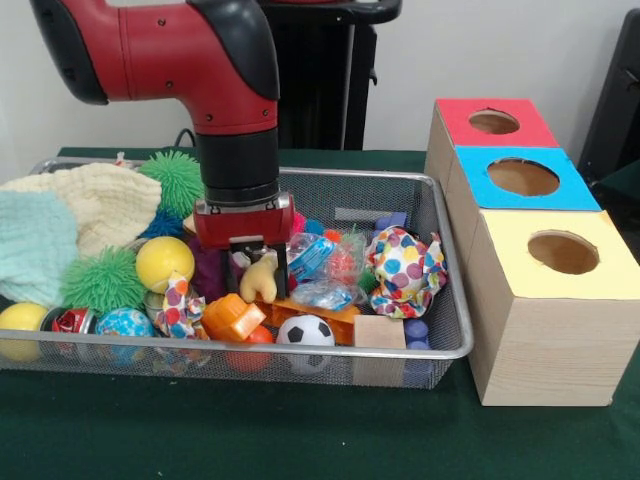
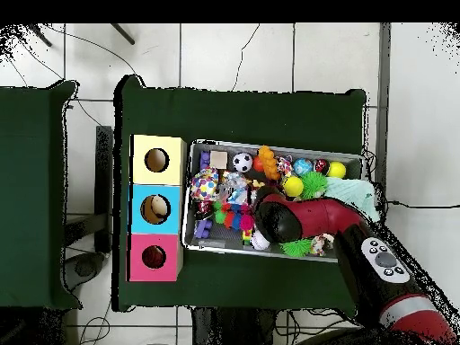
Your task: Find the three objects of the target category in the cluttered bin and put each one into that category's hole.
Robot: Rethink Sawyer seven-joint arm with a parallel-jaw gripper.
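My tool is down inside the wire mesh bin, black fingers either side of a pale yellow rubbery figure; looks clamped on it but I cannot tell for sure. Clutter packs tight round the tool: orange plastic toy brick just below-left, soccer-pattern ball below, crinkly clear wrappers right against it on the right. Further right, a polka-dot fabric ball and a plain wooden block. To the tool's left, a smooth yellow ball, spiky green rubber balls, and soft knitted cloths, cream and mint, heaped at the bin's far-left end. Beyond the bin's right wall, well apart from the tool, stand three wooden boxes on the green bench, each with a round hole: red top, blue top, yellow top. In the overhead view something pale sits in the blue hole.
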